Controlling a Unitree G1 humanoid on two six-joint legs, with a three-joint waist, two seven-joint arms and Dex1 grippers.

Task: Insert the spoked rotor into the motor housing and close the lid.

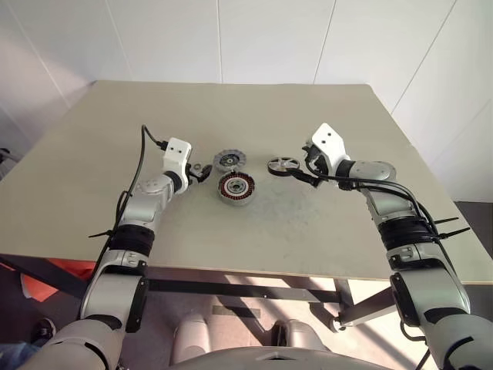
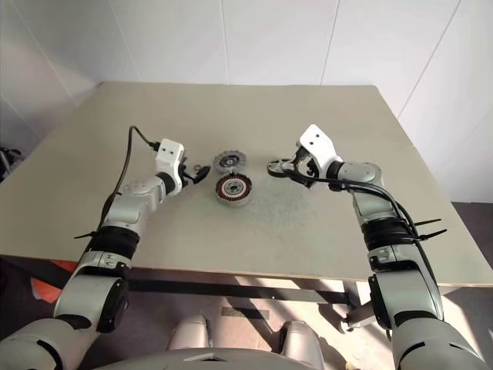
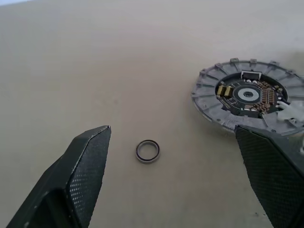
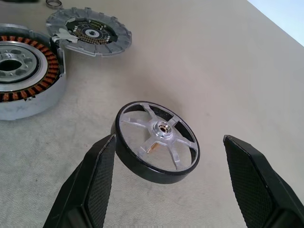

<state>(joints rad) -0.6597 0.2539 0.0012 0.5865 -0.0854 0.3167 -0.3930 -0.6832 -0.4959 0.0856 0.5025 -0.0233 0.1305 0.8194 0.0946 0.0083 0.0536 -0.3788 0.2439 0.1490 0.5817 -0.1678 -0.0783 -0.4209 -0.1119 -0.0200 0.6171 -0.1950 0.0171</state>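
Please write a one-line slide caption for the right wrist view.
Open right gripper poised around the spoked rotor, with the motor housing and lid lying beyond on the table.

No text, label, brand, number or sign can be read on anything near either claw, not even on the lid's (image 3: 249, 95) small circuit board.

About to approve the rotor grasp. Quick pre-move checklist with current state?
1. Right gripper open around the spoked rotor: ok.
2. Rotor lying free on the table, not yet gripped: ok.
3. Motor housing unblocked, coils facing up: ok.
4. Lid off the housing, beside it: ok.
5. Left gripper open, holding nothing: ok.
6. Small loose ring by the left gripper, purpose: cannot tell.
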